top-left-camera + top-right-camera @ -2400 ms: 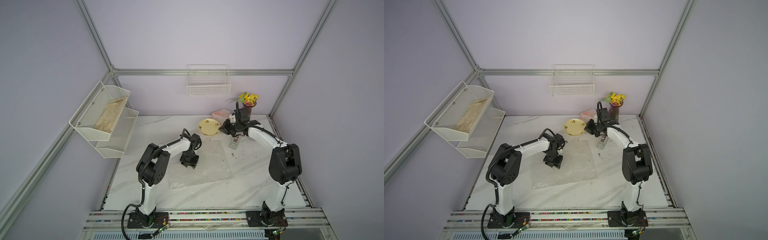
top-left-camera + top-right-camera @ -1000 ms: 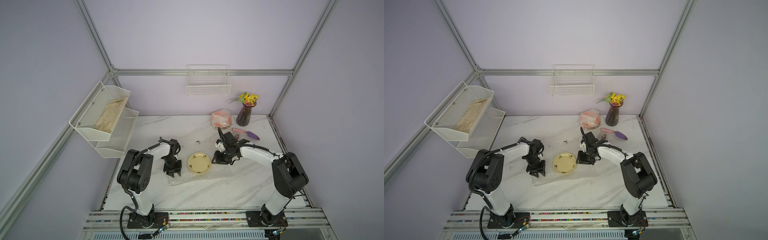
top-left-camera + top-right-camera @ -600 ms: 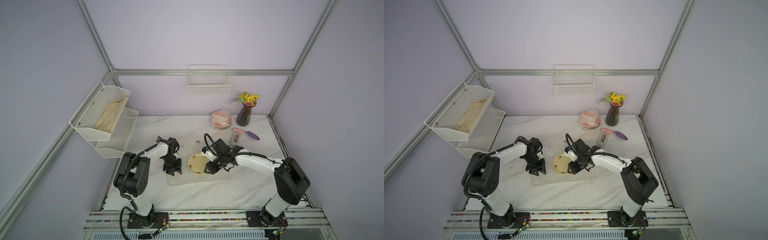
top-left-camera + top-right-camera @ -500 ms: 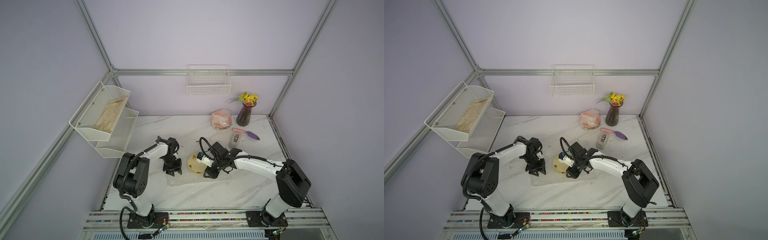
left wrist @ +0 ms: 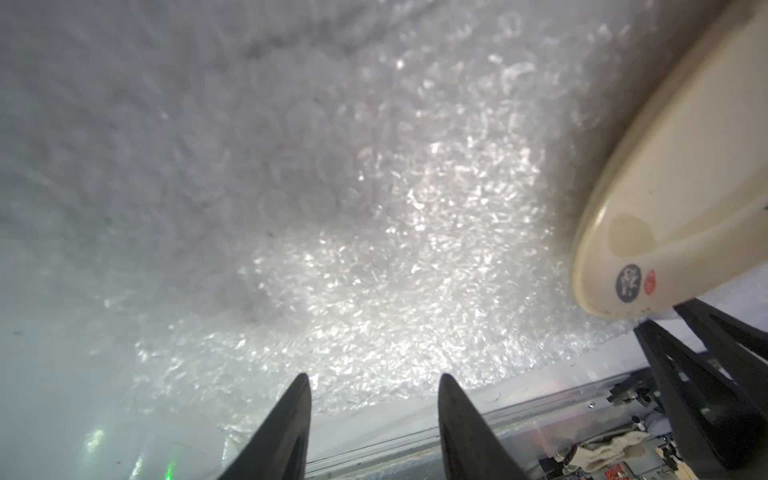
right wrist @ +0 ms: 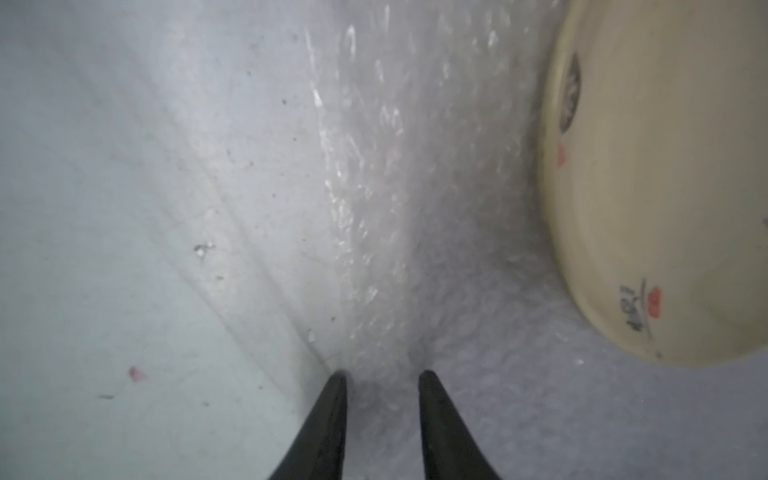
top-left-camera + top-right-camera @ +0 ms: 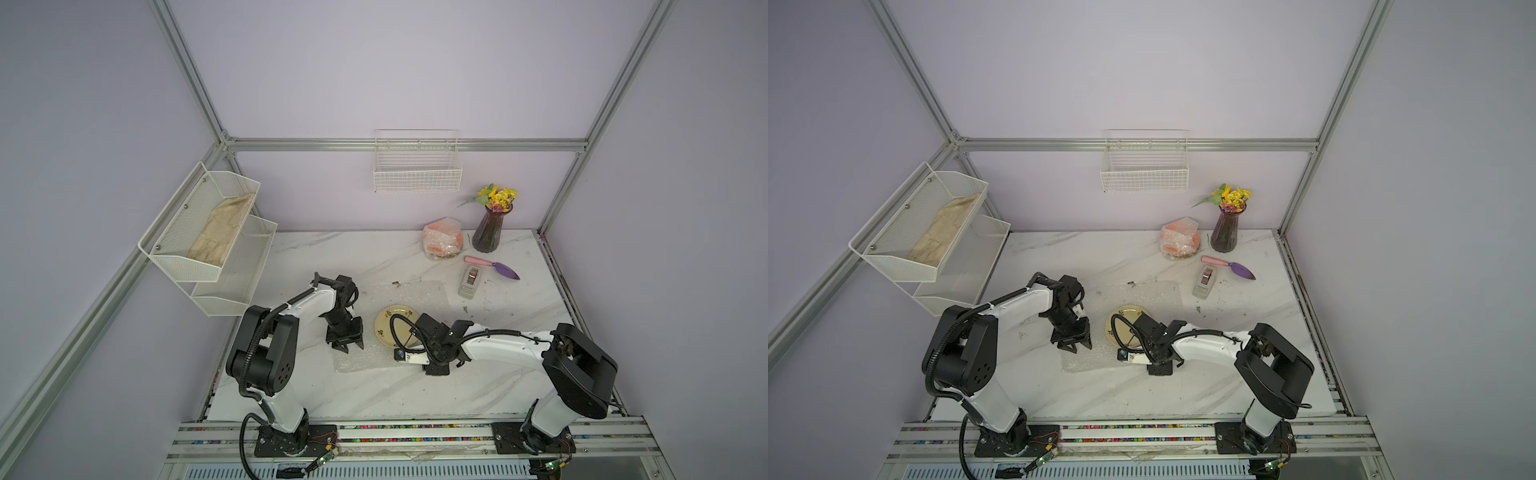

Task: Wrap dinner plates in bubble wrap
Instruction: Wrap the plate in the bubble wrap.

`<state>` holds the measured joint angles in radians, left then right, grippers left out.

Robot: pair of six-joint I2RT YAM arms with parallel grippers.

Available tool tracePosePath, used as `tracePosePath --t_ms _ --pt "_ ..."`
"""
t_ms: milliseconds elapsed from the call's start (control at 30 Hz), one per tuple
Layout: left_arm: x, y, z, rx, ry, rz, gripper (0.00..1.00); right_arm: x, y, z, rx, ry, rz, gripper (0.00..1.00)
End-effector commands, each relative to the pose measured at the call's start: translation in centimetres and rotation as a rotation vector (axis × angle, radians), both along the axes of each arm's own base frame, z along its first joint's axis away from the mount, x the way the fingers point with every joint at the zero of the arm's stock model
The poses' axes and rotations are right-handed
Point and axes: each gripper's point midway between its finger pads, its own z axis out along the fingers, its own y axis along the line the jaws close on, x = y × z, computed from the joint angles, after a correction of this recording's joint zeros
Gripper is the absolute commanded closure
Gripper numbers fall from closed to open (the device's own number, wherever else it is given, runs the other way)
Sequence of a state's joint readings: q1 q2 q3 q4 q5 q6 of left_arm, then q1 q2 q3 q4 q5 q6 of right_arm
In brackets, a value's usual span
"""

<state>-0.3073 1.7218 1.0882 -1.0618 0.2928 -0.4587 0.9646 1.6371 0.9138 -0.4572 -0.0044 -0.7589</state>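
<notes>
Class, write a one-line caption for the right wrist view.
Right gripper, jaws apart, at the edge of the bubble wrap on the marble table; cream plate rests on the sheet.

Top views evenly lit, sharp, soft shadows. Wrist views blurred close up; glare on bubble wrap [image 5: 415,249].

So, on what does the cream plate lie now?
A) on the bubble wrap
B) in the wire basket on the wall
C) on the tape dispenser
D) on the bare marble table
A: in both top views the cream plate lies on the bubble wrap, and the left wrist view shows the bubbled sheet running right under its rim.
</notes>
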Motion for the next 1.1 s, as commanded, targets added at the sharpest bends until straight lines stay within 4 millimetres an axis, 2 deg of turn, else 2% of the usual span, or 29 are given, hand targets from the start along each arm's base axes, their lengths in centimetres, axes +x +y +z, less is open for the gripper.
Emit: tracePosePath --t_ms 0,133,267,367,433,500,667,767,867,967,1067 --pt "-1.6 2.2 -1.4 0.102 0.043 0.038 0.51 1.0 0.1 0.4 -0.005 -0.088 0.024 0.79" --pt "-1.7 4.1 -2.4 0.198 0.058 0.025 0.51 0.4 0.3 1.4 0.01 -0.08 0.038 1.0" --pt "-0.3 6.1 -1.7 0.293 0.025 0.003 0.52 -0.7 0.9 3.2 0.054 -0.034 0.041 1.0" --pt "1.9 6.0 0.2 0.294 -0.05 -0.015 0.52 -1.5 2.3 4.9 0.123 0.03 0.023 1.0" --pt "3.5 5.2 1.9 0.254 -0.108 -0.022 0.53 -1.4 3.5 6.0 0.181 0.055 -0.012 1.0" --pt "4.6 4.0 3.6 0.188 -0.158 -0.033 0.53 -0.3 4.3 6.3 0.2 0.051 -0.077 1.0" --pt "5.4 -0.4 7.0 -0.014 -0.224 -0.08 0.55 3.4 5.7 5.0 0.229 0.154 -0.356 1.0" --pt "5.1 -2.4 7.9 -0.036 -0.235 -0.122 0.56 5.9 5.7 4.4 0.287 0.234 -0.565 1.0" --pt "4.7 -4.3 8.5 -0.05 -0.247 -0.154 0.57 8.0 5.1 4.7 0.391 0.291 -0.75 1.0" --pt "4.0 -6.6 8.8 -0.067 -0.25 -0.201 0.58 9.6 4.0 4.6 0.475 0.356 -0.926 1.0" --pt "3.4 -8.8 8.9 -0.09 -0.253 -0.234 0.59 10.2 3.3 4.1 0.508 0.414 -1.05 1.0"
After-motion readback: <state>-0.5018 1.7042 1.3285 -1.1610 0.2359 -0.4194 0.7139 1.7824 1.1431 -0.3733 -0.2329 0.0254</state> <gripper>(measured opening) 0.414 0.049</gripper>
